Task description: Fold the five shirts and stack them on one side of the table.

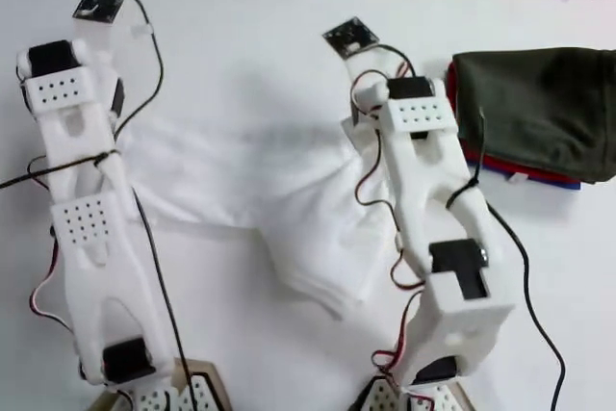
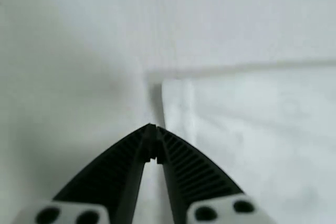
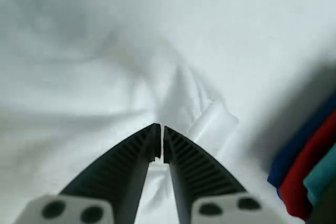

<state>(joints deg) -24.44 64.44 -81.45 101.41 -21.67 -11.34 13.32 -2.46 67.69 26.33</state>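
The left gripper (image 2: 151, 129) hangs tip-down over the flat white table (image 1: 289, 26) at the left end of a limp, rumpled white shirt (image 1: 269, 199). Its black ribbed jaws are pressed together at the tips, right over the shirt's straight edge. That edge casts a shadow, but whether a pinch of cloth is caught between the tips cannot be made out.

The white shirt lies spread between the two arms with its long axis running across the table, left to right. Its far edge stretches from one gripper to the other, and the rest sags in loose folds toward the arm bases.

The right gripper (image 3: 159, 129) stands at the shirt's right end, clenched as well, with the fabric puckering up into a ridge beneath its tips. It is above the shirt and holds nothing.

Well to the right lies a stack of folded shirts (image 1: 539, 113), a dark green one on top with red and blue edges showing beneath. It sits close beside the right arm and far from the left.

The coming fold seems to turn on this: each closed gripper is at one end of the same edge, and the loose body lies on the near side, so both ends would have to travel together toward the bases. The finished bundle would then go rightward, the right arm being nearer the stack.
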